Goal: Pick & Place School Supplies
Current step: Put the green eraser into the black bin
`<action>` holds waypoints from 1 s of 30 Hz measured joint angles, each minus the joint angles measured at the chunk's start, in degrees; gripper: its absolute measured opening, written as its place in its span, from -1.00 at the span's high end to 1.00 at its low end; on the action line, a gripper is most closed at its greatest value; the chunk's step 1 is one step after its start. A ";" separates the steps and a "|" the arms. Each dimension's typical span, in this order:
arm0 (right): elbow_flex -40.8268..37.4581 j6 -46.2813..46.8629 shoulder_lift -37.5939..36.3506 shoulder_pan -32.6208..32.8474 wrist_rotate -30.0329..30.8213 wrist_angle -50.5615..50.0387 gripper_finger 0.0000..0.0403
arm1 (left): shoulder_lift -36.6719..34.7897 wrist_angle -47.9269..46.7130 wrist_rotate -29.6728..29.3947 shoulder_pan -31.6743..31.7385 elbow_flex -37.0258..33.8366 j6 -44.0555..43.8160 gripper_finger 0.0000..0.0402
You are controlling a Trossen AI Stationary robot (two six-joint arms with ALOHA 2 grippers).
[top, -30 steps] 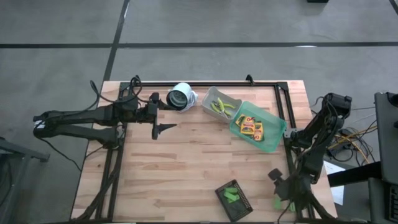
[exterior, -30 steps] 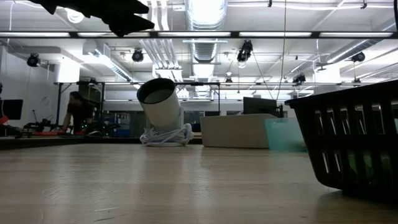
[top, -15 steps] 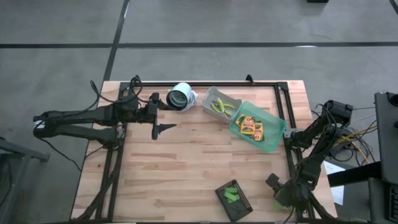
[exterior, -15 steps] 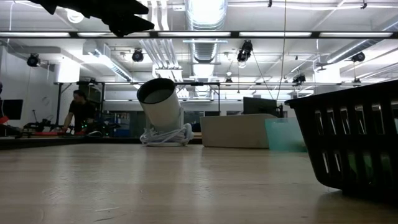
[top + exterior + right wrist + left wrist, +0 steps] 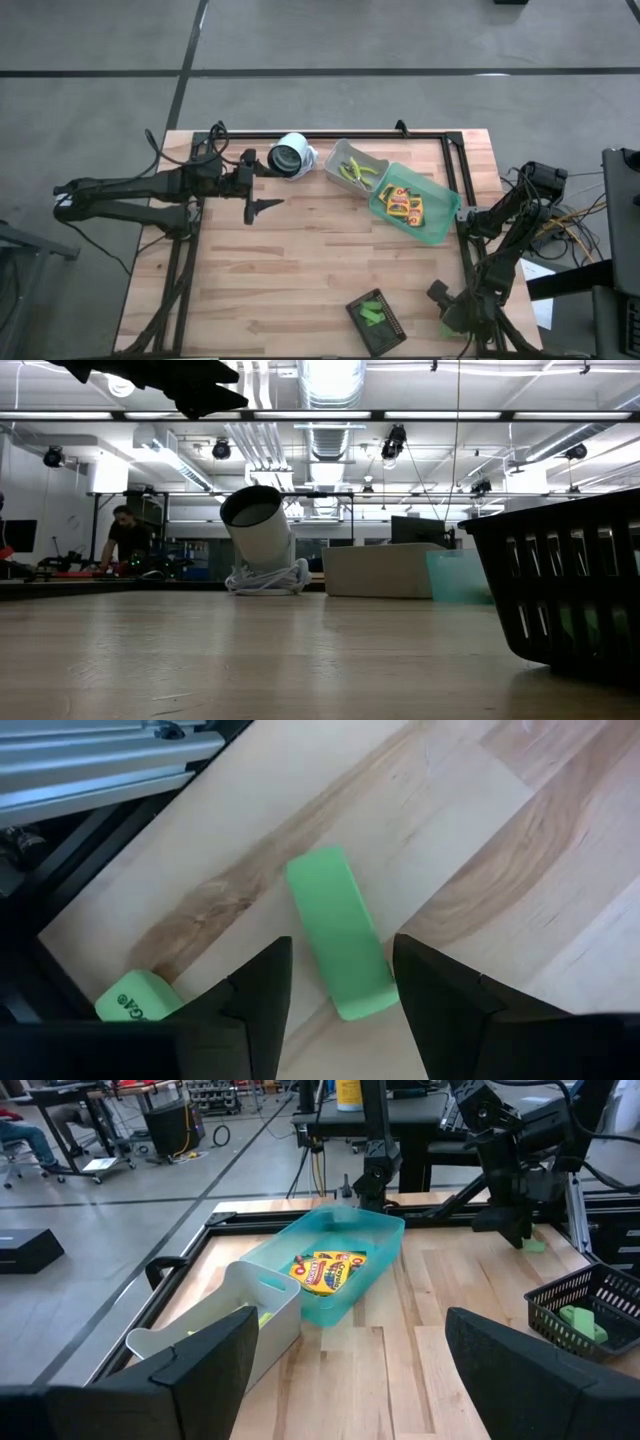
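Note:
A bright green block (image 5: 338, 932) lies flat on the wood at the table's near right corner (image 5: 446, 328). My right gripper (image 5: 342, 948) points steeply down over it, open, with one finger on each side of the block's end. A second green block (image 5: 135, 998) lies close by at the table's edge. More green blocks sit in the dark tray (image 5: 375, 320). Yellow packs lie in the green bin (image 5: 413, 205), and yellow-handled tools in the grey bin (image 5: 355, 168). My left gripper (image 5: 262, 205) hangs open above the table's far left part. My right gripper straddles one end of the green block (image 5: 350, 990) from above, slanting down. A gap shows between one finger (image 5: 262, 990) and the block. The other finger (image 5: 425, 982) stands right at the block's side, and I cannot tell whether it touches.
A white cylinder (image 5: 291, 156) with a coiled cable stands at the far edge beside the grey bin. A black frame rail (image 5: 463, 250) runs along the table's right side, close to my right arm. Bare wood (image 5: 300, 260) fills the middle of the table.
My right gripper has sunk toward the green block at the near right corner, rolling about its own axis, then held still. The block has stayed where it was.

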 joint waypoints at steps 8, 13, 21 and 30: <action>-0.01 0.01 0.00 0.00 -1.69 -0.04 0.37 | -0.01 0.00 0.00 0.00 0.01 0.01 -0.63; -0.12 0.01 0.00 0.00 -1.96 0.09 0.45 | 0.00 0.00 0.00 0.00 0.01 -0.01 -0.63; -0.25 0.23 0.00 0.00 -1.76 0.13 0.48 | -0.01 0.00 0.00 0.00 0.00 0.00 -0.63; -0.25 0.23 -0.05 -0.04 -1.69 0.00 0.60 | 0.00 0.00 0.00 0.00 0.01 -0.01 -0.63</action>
